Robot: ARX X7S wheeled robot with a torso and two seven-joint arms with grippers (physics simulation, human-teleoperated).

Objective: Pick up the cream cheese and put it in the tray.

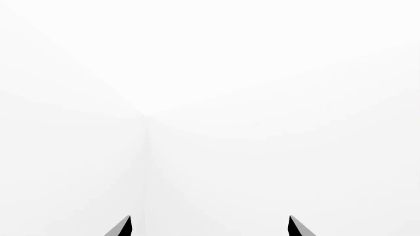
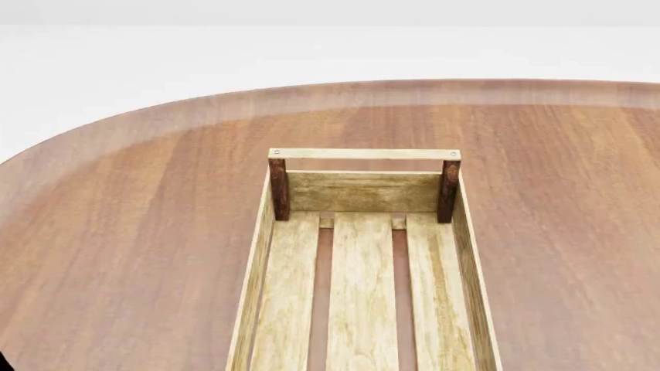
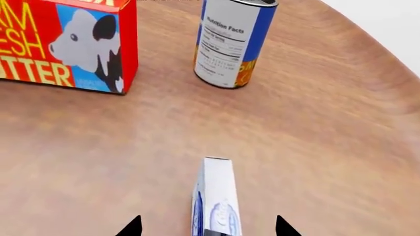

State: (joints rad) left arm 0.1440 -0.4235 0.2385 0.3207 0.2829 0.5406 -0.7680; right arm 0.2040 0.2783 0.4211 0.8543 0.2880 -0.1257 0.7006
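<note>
Nearest the right wrist camera, at the bottom centre of its frame, the cream cheese (image 3: pixel 215 201) stands on edge on the wooden table (image 3: pixel 328 128), a narrow white box with blue print. It sits between the two dark fingertips of the right gripper (image 3: pixel 208 229), which show at the lower left and lower right. The jaws are spread wide and touch neither face of the box. At the upper left stands the red butter box (image 3: pixel 66 42), and at the upper centre the blue-orange can (image 3: pixel 231 42), both well apart from the cream cheese.

In the head view the tray (image 2: pixel 363 154) fills the lower centre, its slatted bottom bare; no arm and no cream cheese show there. The left wrist view gives only white, with the left gripper (image 1: pixel 210 227) spread at the bottom edge, holding nothing.

The step in hand looks like the approach for the pick: the box is framed but not yet gripped. The next move probably calls for easing lower and closing squarely on the thin faces, since a box standing on edge may tip.
</note>
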